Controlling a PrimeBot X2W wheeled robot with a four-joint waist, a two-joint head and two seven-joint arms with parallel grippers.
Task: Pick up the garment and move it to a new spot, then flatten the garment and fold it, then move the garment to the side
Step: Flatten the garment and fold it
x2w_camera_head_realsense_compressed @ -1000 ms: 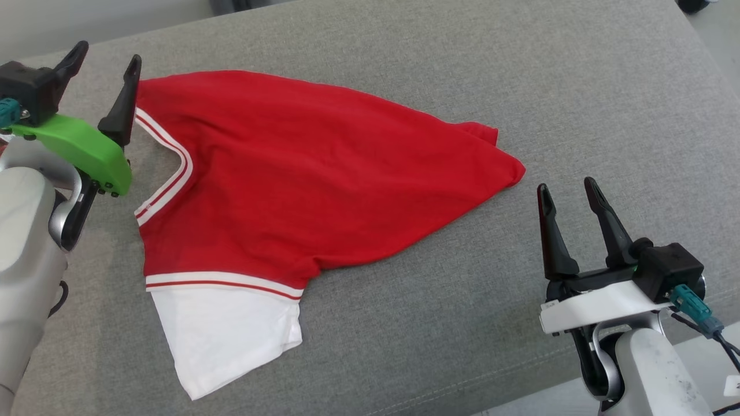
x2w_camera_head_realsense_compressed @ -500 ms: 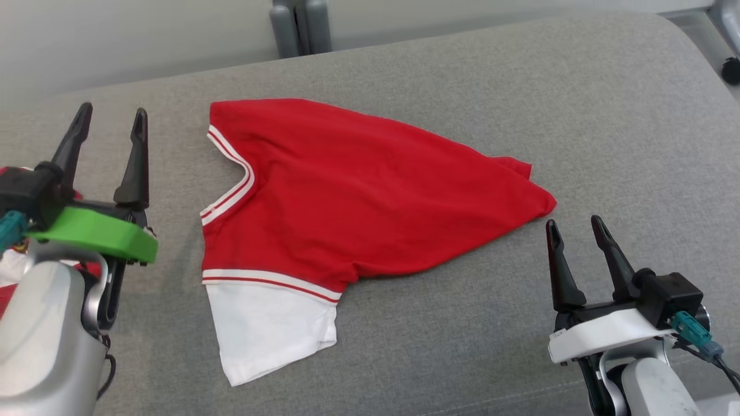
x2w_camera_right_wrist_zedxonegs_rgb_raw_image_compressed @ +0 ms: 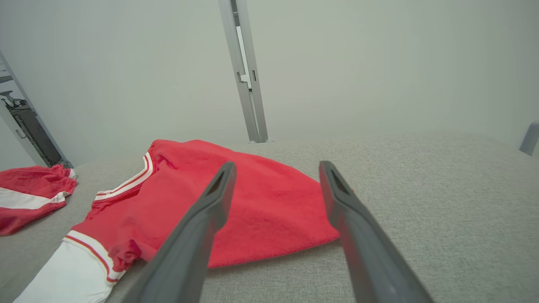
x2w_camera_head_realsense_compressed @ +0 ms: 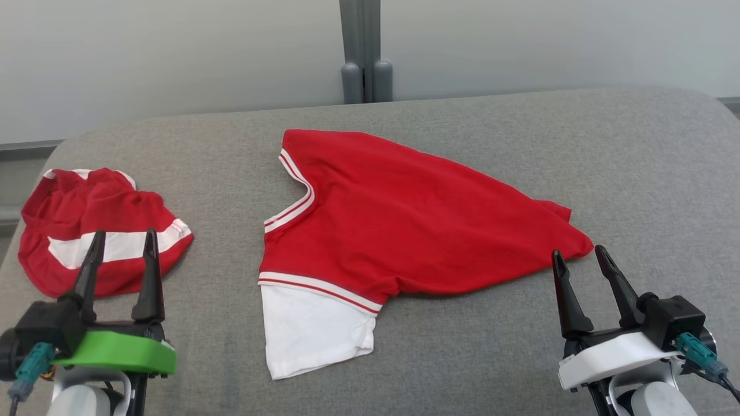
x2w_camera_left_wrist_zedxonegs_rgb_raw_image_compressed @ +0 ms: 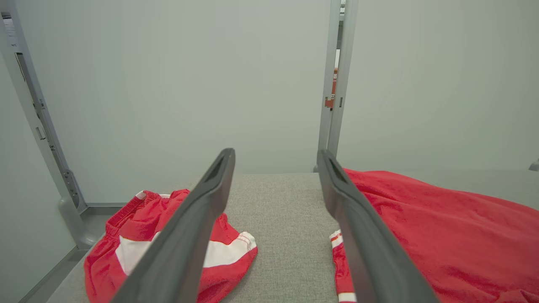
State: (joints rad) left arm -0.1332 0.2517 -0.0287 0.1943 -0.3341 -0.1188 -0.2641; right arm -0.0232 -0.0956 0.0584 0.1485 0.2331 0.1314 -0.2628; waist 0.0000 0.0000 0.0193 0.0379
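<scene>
The garment [x2w_camera_head_realsense_compressed: 404,231] is a red shirt with a white-striped collar and a white sleeve, lying flat and folded over on the grey cushion [x2w_camera_head_realsense_compressed: 462,358]. My left gripper [x2w_camera_head_realsense_compressed: 125,234] is open at the lower left, well clear of the shirt, with nothing between its fingers. At the lower right my right gripper [x2w_camera_head_realsense_compressed: 578,251] is open too, its tips just short of the shirt's right corner. The left wrist view shows the left gripper [x2w_camera_left_wrist_zedxonegs_rgb_raw_image_compressed: 274,153] with the shirt [x2w_camera_left_wrist_zedxonegs_rgb_raw_image_compressed: 442,227] to its right. In the right wrist view, the right gripper [x2w_camera_right_wrist_zedxonegs_rgb_raw_image_compressed: 276,165] points at the shirt [x2w_camera_right_wrist_zedxonegs_rgb_raw_image_compressed: 273,210].
A second red and white garment [x2w_camera_head_realsense_compressed: 87,225] lies crumpled at the cushion's left end, just beyond my left fingers, and shows in the wrist views too [x2w_camera_left_wrist_zedxonegs_rgb_raw_image_compressed: 122,223] [x2w_camera_right_wrist_zedxonegs_rgb_raw_image_compressed: 29,189]. A grey post [x2w_camera_head_realsense_compressed: 364,58] and pale wall panels stand behind the cushion.
The head camera has tilted up, so the whole picture shifted and the crumpled garment came into view. My left gripper drew back from the shirt's collar towards me. The shirt keeps its shape.
</scene>
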